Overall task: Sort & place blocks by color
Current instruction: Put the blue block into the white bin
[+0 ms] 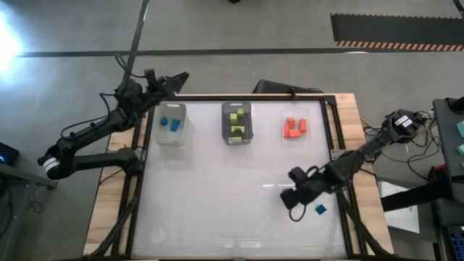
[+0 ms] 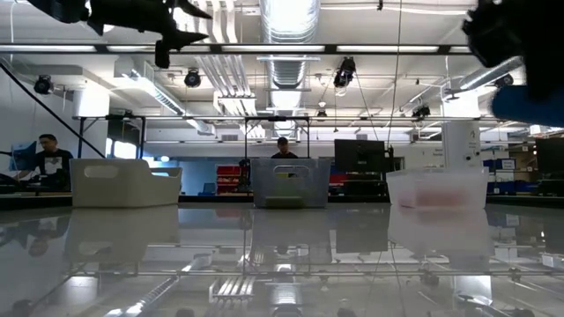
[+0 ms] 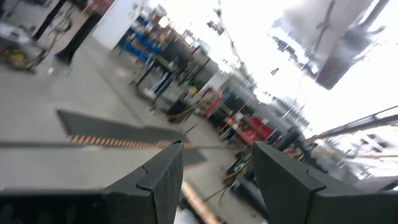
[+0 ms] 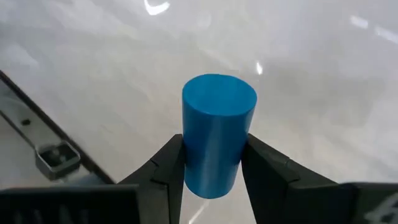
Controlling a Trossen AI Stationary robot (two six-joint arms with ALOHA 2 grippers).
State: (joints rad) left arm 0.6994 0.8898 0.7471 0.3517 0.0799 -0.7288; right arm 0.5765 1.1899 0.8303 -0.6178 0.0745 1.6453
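Three clear bins stand in a row at the far side. The left bin (image 1: pixel 172 123) has blue blocks, the middle bin (image 1: pixel 236 122) lime green ones, and the right bin (image 1: pixel 294 127) orange-red ones. My right gripper (image 4: pixel 211 149) is over the near right of the table (image 1: pixel 290 199), shut on a blue cylinder block (image 4: pixel 217 124). A second small blue block (image 1: pixel 320 209) lies on the table beside it. My left gripper (image 3: pixel 214 165) is open with nothing between its fingers. It is raised behind the left bin (image 1: pixel 181 76) and points out into the room. My right gripper pinches the blue cylinder's round side (image 4: pixel 193 155) between its two fingers, toward one end. The other end sticks out past the fingertips. The fingers slant down from above. The cylinder is lifted clear of the table and shows as a blue blur (image 2: pixel 529 106) under the gripper in the low view.
The table top (image 1: pixel 217 203) is white and glossy, with a dark frame along its edges (image 1: pixel 341 145) and wooden boards outside it. People sit and stand in the room behind the table (image 2: pixel 48 154), away from the arms.
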